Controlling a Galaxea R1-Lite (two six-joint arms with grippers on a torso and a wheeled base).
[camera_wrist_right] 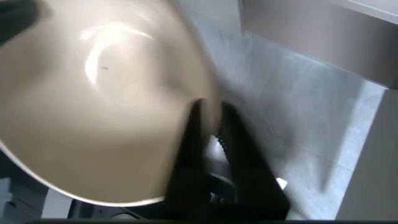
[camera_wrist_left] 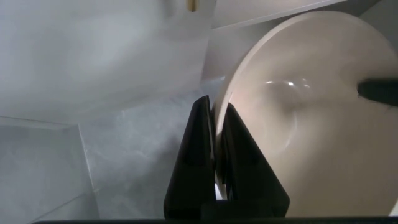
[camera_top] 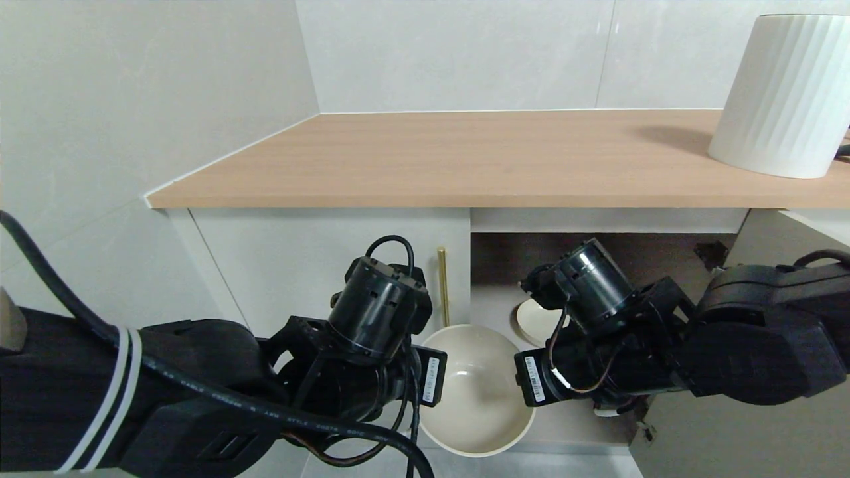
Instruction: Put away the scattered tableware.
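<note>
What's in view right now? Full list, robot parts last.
bowl: 1, cream, held in front of the open cupboard, between the two pincers
dish: 1, cream, inside the open cupboard, behind the bowl
container: 1, white and ribbed, on the countertop at the right
countertop: 1, light wood, above the cupboards
cupboard door: 1, pale grey, shut, left of the open cupboard
handle: 1, gold, upright at the shut door's right edge
left pincer: 1, black, clamped on the bowl's left rim
right pincer: 1, black, clamped on the bowl's right rim
</note>
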